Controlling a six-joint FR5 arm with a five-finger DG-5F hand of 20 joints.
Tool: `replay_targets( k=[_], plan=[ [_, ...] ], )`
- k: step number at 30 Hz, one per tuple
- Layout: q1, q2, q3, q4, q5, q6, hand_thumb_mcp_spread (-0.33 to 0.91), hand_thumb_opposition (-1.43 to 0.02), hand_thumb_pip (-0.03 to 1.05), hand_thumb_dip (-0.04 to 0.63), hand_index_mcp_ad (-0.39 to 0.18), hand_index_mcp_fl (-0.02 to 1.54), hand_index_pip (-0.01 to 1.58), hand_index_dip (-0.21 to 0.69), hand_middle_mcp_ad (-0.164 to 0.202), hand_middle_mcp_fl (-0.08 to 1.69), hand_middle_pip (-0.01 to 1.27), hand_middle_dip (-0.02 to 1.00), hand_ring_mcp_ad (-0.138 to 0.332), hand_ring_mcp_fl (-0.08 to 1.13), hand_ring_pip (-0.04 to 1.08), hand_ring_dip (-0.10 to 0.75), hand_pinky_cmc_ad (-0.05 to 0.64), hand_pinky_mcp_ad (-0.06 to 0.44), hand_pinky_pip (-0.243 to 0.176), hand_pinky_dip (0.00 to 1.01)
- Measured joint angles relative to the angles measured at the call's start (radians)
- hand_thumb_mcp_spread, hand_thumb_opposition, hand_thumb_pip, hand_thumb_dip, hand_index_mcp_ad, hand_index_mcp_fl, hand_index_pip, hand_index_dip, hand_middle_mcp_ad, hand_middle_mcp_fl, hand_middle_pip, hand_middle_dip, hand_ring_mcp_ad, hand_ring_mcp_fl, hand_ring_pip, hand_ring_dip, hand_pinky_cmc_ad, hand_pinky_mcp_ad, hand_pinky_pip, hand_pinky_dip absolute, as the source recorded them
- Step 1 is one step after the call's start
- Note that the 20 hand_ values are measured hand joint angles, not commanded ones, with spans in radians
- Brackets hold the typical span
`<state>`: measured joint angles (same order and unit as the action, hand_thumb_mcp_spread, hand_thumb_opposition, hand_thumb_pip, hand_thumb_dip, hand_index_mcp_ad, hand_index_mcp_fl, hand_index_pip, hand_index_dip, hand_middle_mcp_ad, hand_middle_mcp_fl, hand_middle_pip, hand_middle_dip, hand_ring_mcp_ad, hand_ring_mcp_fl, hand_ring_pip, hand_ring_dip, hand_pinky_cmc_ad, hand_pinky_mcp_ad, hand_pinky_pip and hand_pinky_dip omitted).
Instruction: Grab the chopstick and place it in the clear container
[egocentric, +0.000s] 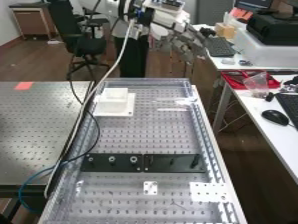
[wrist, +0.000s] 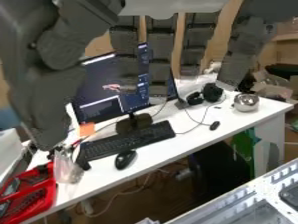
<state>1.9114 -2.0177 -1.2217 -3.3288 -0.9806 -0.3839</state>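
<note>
One open hand (egocentric: 193, 48) beyond the worktop's (egocentric: 143, 137) far edge, toward its right corner.
Its fingers (wrist: 159, 55) extend loosely, nearly straight; a thin pale stick (egocentric: 171, 109), seemingly the chopstick, lies crosswise near the worktop's far right corner, and a stepped white block (egocentric: 114, 105) sits near the far left one.

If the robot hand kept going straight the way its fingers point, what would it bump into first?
Probably the white desk, somewhere around the keyboard. The robot hand seems aimed that way, but depth is hard to judge, so the monitor might come first.
</note>
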Motion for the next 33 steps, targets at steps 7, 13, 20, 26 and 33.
replay_targets(
  k=[7, 13, 20, 26, 33],
  plan=[
    [-0.048, 0.12, -0.166, 0.152, -0.059, -0.105, 0.21, -0.7, 0.49, 0.117, -0.08, 0.23, 0.06, 0.248, 0.054, 0.3, 0.09, 0.46, 0.112, 0.02, 0.09, 0.321, 0.396, 0.361, -0.105, 0.61],
    [-0.113, 0.225, -0.307, 0.276, -0.133, -0.202, 0.16, -0.68, 0.46, 0.079, -0.08, 0.1, 0.06, 0.246, 0.066, 0.22, 0.1, 0.42, 0.127, 0.01, 0.1, 0.276, 0.431, 0.374, -0.089, 0.49],
    [-0.225, 0.327, -0.45, 0.399, -0.281, -0.333, 0.08, -0.67, 0.43, 0.021, -0.077, 0.02, 0.05, 0.251, 0.073, 0.08, 0.1, 0.34, 0.143, 0.02, 0.09, 0.18, 0.466, 0.391, -0.093, 0.32],
    [-0.315, 0.357, -0.5, 0.49, -0.44, -0.399, 0.06, -0.67, 0.44, -0.005, -0.089, 0.01, 0.06, 0.232, 0.07, 0.03, 0.11, 0.31, 0.147, 0.0, 0.1, 0.138, 0.478, 0.393, -0.096, 0.24],
    [-0.335, 0.318, -0.45, 0.479, -0.443, -0.4, 0.05, -0.66, 0.47, -0.012, -0.093, 0.01, 0.05, 0.185, 0.063, 0.02, 0.1, 0.27, 0.141, 0.0, 0.09, 0.113, 0.478, 0.377, -0.105, 0.19]
  ],
)
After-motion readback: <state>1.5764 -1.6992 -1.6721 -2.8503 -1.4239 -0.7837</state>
